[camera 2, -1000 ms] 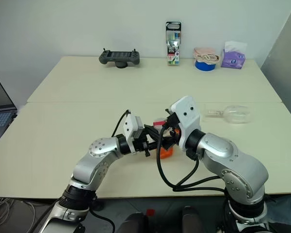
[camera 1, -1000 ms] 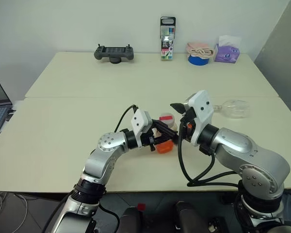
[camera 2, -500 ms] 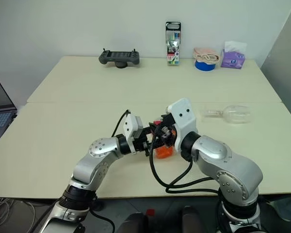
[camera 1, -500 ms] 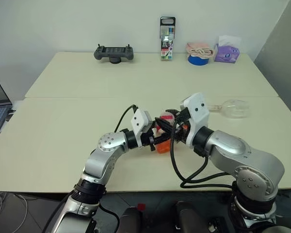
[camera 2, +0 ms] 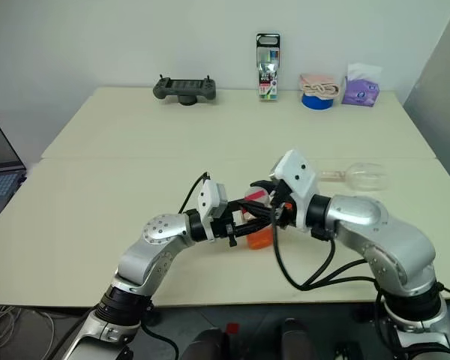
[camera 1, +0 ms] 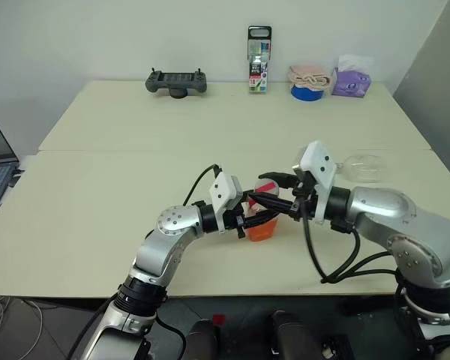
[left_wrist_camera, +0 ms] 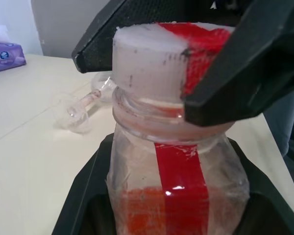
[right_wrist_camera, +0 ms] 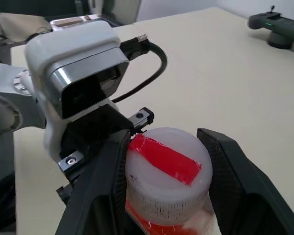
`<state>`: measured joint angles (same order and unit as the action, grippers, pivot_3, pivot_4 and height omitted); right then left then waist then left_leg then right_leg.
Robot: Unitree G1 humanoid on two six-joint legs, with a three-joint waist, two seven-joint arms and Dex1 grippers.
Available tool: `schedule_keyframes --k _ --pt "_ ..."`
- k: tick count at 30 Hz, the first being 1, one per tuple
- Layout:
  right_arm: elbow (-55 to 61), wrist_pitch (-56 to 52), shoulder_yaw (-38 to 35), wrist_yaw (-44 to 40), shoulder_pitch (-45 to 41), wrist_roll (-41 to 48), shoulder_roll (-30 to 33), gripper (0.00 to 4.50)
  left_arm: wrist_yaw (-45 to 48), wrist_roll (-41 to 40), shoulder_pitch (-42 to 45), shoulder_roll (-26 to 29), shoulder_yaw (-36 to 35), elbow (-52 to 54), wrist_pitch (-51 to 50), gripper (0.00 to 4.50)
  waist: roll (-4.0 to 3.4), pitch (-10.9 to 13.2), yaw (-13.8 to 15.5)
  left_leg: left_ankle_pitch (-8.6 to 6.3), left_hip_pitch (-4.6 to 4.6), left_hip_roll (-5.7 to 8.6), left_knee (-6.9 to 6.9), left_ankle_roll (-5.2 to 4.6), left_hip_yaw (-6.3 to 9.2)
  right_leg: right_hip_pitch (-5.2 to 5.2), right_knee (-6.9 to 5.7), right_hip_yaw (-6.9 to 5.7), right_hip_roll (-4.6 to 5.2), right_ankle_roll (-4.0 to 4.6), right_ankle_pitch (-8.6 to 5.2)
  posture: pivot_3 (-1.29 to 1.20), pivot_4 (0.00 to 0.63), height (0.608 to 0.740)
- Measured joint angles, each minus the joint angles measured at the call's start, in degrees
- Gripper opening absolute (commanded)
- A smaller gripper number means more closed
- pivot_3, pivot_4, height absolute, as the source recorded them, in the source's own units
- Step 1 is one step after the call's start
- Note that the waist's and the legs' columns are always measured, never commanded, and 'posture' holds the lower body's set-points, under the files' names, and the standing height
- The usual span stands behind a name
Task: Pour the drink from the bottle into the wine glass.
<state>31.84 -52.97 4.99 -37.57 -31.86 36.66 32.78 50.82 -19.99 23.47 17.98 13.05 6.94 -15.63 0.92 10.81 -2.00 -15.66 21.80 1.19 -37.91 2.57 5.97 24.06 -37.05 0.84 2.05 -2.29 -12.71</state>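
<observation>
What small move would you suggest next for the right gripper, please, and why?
Probably twist the cap off. The left gripper holds the bottle upright by its body, the right gripper is closed around the cap, and the cap sits on the neck, so nothing can pour yet. The wine glass lies on its side and will need standing afterwards.

My silver metal arms (camera 1: 382,214) carry white wrist camera housings (camera 1: 225,192), looping black cables (camera 1: 315,255), black two-fingered grippers (camera 2: 264,210).
</observation>
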Motion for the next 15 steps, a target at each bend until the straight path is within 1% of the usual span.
schedule_keyframes --k 3,6,11,14,15 --pt "-4.0 2.7 0.9 -4.2 -2.2 0.0 0.1 1.85 -0.3 0.0 -0.2 0.8 -0.7 1.2 0.0 1.93 0.0 0.0 0.1 0.0 0.0 -0.04 0.0 0.0 0.05 0.01 -0.02 -0.03 -0.04 0.0 0.0 0.0 0.15 0.74" --pt "-5.1 4.0 0.8 -6.1 -3.2 0.0 0.3 1.85 -0.9 0.0 -0.3 0.9 -1.2 2.4 0.0 1.93 0.0 0.0 0.3 0.0 0.04 -0.01 0.0 0.0 0.05 0.0 0.05 -0.02 -0.01 0.0 0.0 0.0 0.15 0.74" --pt "-5.2 4.2 0.5 -6.1 -3.2 0.6 0.2 1.85 -1.5 0.0 -0.9 0.9 -1.2 3.3 0.0 1.93 0.0 0.0 0.4 0.0 0.08 0.05 -0.01 0.0 0.04 0.0 0.08 -0.01 0.08 0.0 0.0 0.0 0.15 0.74" --pt "-5.2 3.5 -0.2 -4.6 -3.2 2.0 -1.1 1.85 -1.7 0.1 -1.2 1.0 -1.6 3.4 0.4 1.93 0.0 0.0 0.3 0.0 0.05 0.03 -0.01 0.0 0.06 0.01 0.03 -0.02 0.06 0.0 0.0 0.0 0.15 0.74" --pt "-4.9 3.5 -1.5 -3.8 -3.4 2.7 -1.8 1.83 -1.7 0.6 -1.7 1.4 -1.5 3.2 0.3 1.92 -0.01 0.0 0.3 0.0 0.03 0.03 0.0 0.0 0.03 0.01 0.01 0.0 0.05 0.01 0.0 0.0 0.15 0.74"
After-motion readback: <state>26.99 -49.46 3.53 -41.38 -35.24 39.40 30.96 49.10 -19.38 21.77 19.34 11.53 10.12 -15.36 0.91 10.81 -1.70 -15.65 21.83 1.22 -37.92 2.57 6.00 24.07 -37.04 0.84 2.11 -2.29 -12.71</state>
